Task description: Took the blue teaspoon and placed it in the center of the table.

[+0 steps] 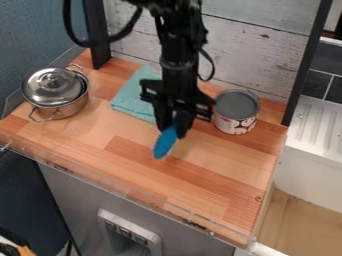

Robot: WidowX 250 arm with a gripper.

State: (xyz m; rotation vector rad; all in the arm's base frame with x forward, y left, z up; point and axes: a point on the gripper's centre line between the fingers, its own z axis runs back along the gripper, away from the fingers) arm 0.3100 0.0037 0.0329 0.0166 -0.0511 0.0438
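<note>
Wood-block counter (230,160), whitewashed plank wall (254,55) behind it, dark blue wall (33,30) off to the left. We see the black gripper (172,131) hanging down over the middle of the counter, fingers clenched on the upper end of the blue teaspoon (163,146). Spoon tilts, its wide blue end pointing down toward the counter's front edge; we can't tell if it touches the wood. Behind and left of the gripper we have a teal cloth (128,97) lying flat, partly hidden by the arm. Metal pot (63,110) at the far left, lid (50,82) on. Can (234,123) with a grey top, upright, right of the gripper near the plank wall. White ribbed surface (317,122) beyond the counter's right side.
</note>
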